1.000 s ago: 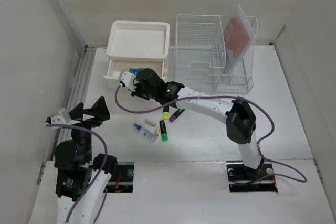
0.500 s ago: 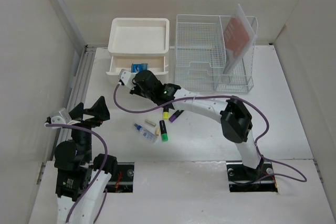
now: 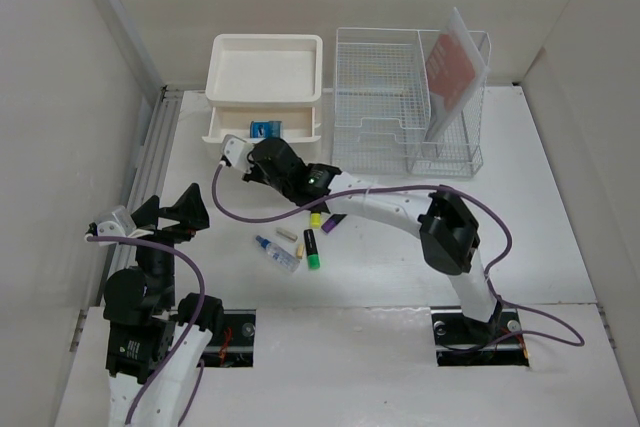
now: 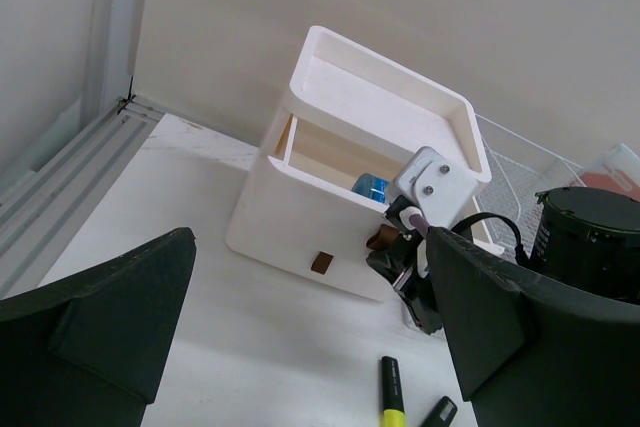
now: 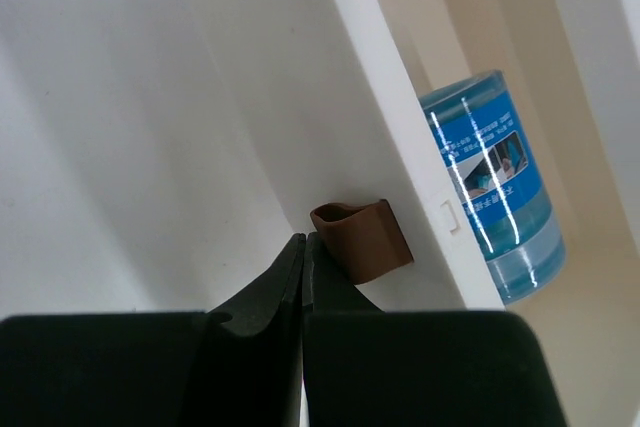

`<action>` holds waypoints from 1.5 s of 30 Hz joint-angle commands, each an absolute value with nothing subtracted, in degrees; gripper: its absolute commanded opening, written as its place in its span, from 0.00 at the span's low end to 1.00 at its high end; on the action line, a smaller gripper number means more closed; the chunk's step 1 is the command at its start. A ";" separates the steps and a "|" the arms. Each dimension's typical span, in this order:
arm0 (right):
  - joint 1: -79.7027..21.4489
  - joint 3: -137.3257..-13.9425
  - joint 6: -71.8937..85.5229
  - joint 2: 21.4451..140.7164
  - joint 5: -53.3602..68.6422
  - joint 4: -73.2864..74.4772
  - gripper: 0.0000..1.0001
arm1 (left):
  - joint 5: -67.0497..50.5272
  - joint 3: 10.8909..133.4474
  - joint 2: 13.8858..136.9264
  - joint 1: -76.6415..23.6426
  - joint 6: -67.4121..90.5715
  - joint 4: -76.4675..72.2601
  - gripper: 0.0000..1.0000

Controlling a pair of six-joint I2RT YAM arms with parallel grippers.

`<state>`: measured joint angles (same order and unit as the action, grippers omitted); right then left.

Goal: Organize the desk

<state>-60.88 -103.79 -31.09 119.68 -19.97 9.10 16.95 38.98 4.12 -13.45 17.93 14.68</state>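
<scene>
Desk [image 3: 560, 227]: white top under both arms, grey rail along its left edge.
Far side: cream drawer box [image 4: 380, 97] at the left, wire rack [image 3: 380, 87] beside it.
Drawer: partly pulled out, a blue container [image 5: 490, 177] lying inside.
Right end effector [image 5: 303, 242]: fingers pressed together, gripping nothing, tips right at the brown tab [image 5: 360, 237] on the drawer front.
Left end effector [image 3: 168, 209]: spread wide, empty, above the desk's near left.
Middle of desk: highlighter [image 3: 311, 249], purple marker [image 3: 336, 218], small bottle [image 3: 275, 252], lying loose.
</scene>
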 commanded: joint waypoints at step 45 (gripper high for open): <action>-61.00 -107.40 -39.73 114.27 -26.73 -5.10 0.00 | 16.87 39.02 3.43 -13.80 18.11 13.18 1.00</action>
